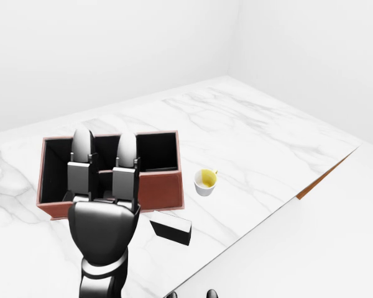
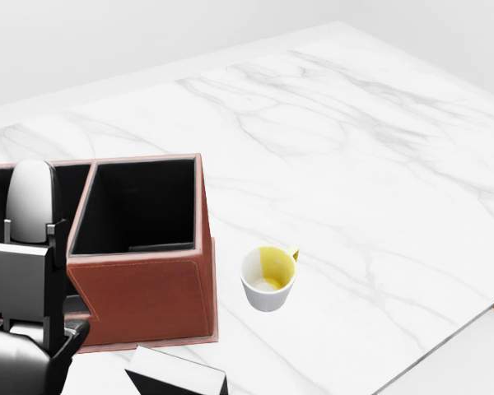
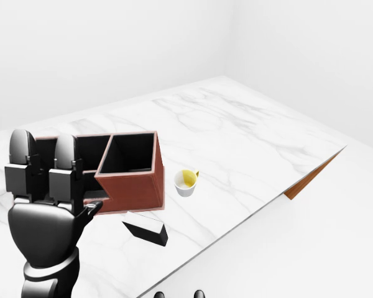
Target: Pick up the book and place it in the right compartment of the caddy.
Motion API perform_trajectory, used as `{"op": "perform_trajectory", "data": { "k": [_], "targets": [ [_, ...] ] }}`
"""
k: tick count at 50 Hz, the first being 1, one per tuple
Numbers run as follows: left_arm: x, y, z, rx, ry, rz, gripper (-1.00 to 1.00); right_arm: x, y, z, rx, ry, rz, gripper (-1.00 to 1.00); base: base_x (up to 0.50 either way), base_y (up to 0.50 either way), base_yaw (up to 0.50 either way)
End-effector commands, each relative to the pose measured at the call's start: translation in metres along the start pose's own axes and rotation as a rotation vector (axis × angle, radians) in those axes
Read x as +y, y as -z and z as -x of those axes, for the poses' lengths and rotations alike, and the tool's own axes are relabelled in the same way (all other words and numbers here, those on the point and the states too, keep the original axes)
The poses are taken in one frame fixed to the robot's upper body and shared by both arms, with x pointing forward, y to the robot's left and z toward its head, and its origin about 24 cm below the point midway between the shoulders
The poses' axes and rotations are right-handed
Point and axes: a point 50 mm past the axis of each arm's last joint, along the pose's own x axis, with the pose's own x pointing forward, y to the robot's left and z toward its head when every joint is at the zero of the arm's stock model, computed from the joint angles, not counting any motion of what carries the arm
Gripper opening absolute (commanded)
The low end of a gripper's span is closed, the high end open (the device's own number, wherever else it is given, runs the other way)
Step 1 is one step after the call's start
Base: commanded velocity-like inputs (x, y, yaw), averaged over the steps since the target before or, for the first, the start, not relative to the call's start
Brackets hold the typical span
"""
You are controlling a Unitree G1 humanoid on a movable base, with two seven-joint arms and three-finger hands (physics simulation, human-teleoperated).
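Note:
The book (image 1: 171, 226), black with a white cover, lies flat on the marble table just below the caddy's right end. The red-brown caddy (image 1: 161, 189) has dark open compartments; its right compartment (image 2: 140, 206) shows empty in the head view. My left hand (image 1: 104, 141) is raised in front of the caddy's left and middle parts, its fingers (image 1: 125, 149) straight up and open, holding nothing. It hides part of the caddy. Two dark tips (image 1: 210, 292) at the bottom edge of the left-eye view may be my right hand; their state is unclear.
A white mug (image 2: 268, 280) with a yellow inside stands to the right of the caddy. The marble table (image 1: 248, 130) stretches up and to the right. Its brown edge (image 1: 323, 177) runs diagonally at the right.

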Motion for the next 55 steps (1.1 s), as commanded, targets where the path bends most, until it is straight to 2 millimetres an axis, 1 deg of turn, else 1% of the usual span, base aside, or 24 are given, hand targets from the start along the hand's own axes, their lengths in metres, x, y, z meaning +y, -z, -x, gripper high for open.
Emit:
{"op": "perform_trajectory", "data": {
  "k": [1,6,13,20,23,27,36,50,55],
  "targets": [
    [-0.003,0.000,0.012,-0.004,0.079,0.001,1.00,0.000,0.001,0.000,0.004,-0.004,0.003,1.00,0.00,0.00,0.00],
    [0.003,0.000,0.017,-0.012,0.100,-0.023,1.00,-0.001,0.002,0.000,0.010,-0.005,0.001,1.00,0.00,0.00,0.00],
    [-0.004,0.000,0.026,-0.029,0.161,-0.042,1.00,-0.001,0.002,0.000,0.013,-0.004,0.007,1.00,0.00,0.00,0.00],
    [-0.002,-0.002,0.032,-0.048,0.186,-0.049,1.00,-0.001,0.005,0.000,0.024,-0.004,0.004,1.00,0.00,0.00,0.00],
    [-0.006,-0.003,0.035,-0.065,0.205,-0.060,1.00,-0.001,0.003,0.001,0.021,-0.003,0.005,1.00,0.00,0.00,0.00],
    [-0.006,-0.004,0.037,-0.074,0.218,-0.055,1.00,-0.001,0.004,0.001,0.023,-0.003,0.005,1.00,0.00,0.00,0.00],
    [-0.010,-0.014,0.046,-0.142,0.267,-0.052,1.00,-0.001,0.004,0.001,0.024,-0.006,0.004,1.00,0.00,0.00,0.00],
    [-0.009,-0.022,0.054,-0.186,0.306,0.004,1.00,-0.001,0.006,0.000,0.032,-0.005,0.006,1.00,0.00,0.00,0.00],
    [-0.012,-0.026,0.056,-0.208,0.320,0.007,1.00,-0.001,0.006,0.000,0.031,-0.006,0.009,1.00,0.00,0.00,0.00]
  ]
}}
